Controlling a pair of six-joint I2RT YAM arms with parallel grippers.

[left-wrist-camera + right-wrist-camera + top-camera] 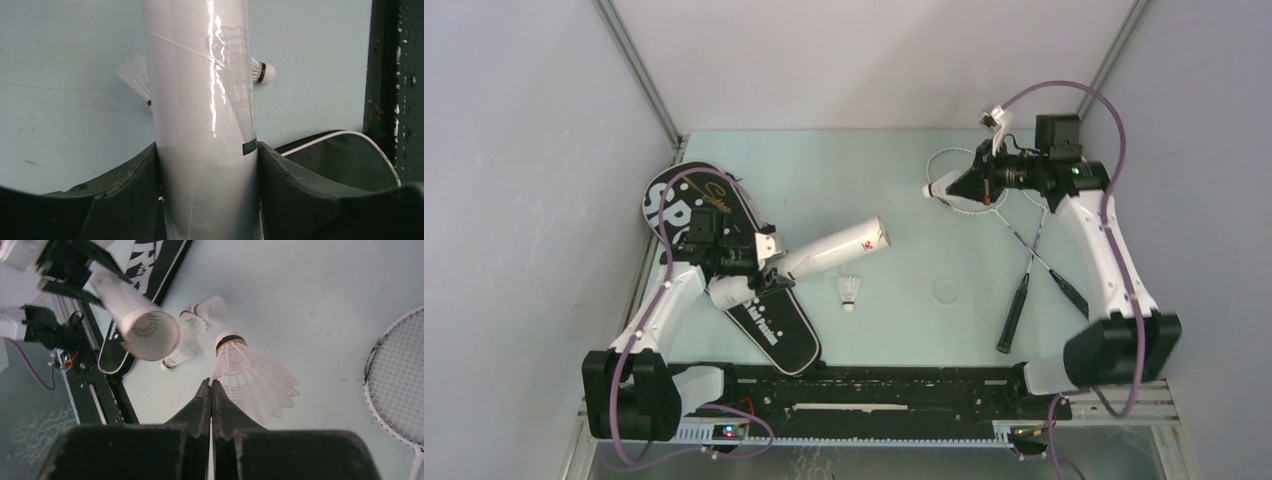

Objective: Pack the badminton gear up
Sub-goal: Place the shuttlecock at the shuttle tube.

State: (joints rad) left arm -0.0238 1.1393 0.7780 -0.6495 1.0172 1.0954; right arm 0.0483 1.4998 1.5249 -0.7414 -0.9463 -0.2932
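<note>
Left pincer (pixel 762 274) clamps the tube (pixel 834 250) (long axis slanting right, open mouth far-right).

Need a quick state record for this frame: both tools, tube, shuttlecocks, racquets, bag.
left tool: shut on white tube near one end, lifted over bag
white tube: tilted, open end facing right tool
right tool: shut on held shuttlecock, gripping the feather skirt
loose shuttlecock: lying on table by tube mouth
racquets: two, crossed, right side
bag: black, flat, left side
</note>
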